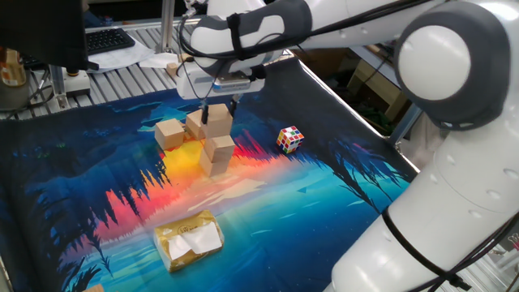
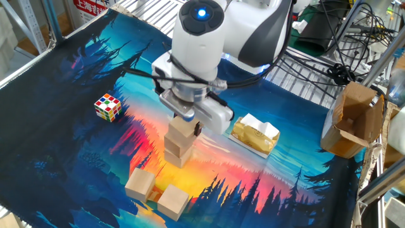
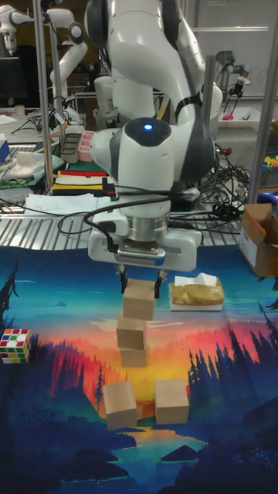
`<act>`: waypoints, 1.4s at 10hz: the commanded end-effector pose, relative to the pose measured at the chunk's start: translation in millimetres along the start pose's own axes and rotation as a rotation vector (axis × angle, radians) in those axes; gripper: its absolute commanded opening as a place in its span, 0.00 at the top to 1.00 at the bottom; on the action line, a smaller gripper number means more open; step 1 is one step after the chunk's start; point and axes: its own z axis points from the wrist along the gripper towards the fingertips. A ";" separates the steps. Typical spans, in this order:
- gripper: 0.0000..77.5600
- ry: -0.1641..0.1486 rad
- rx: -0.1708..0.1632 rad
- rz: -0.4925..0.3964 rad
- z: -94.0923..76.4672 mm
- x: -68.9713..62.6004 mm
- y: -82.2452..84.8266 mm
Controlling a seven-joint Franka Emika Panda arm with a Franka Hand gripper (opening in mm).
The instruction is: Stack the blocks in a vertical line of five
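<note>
My gripper is shut on one light-tan wooden block, its fingers pressed against the block's upper sides. This block sits straight over a stack of two blocks, and I cannot tell if it touches the top one. The other fixed view shows the held block over the same stack. Two more blocks lie side by side on the mat in front of the stack. One fixed view has the gripper above the stack, with a loose block to its left.
A multicoloured puzzle cube lies on the mat apart from the blocks. A yellowish wrapped packet rests close to the stack on the arm's side. A cardboard box stands on the mat's corner.
</note>
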 end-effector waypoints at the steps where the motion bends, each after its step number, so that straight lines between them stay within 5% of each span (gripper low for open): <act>1: 0.98 -0.005 -0.001 -0.036 3.8 5.7 -9.0; 14: 0.98 -0.015 -0.012 -0.075 22.7 1.0 -19.3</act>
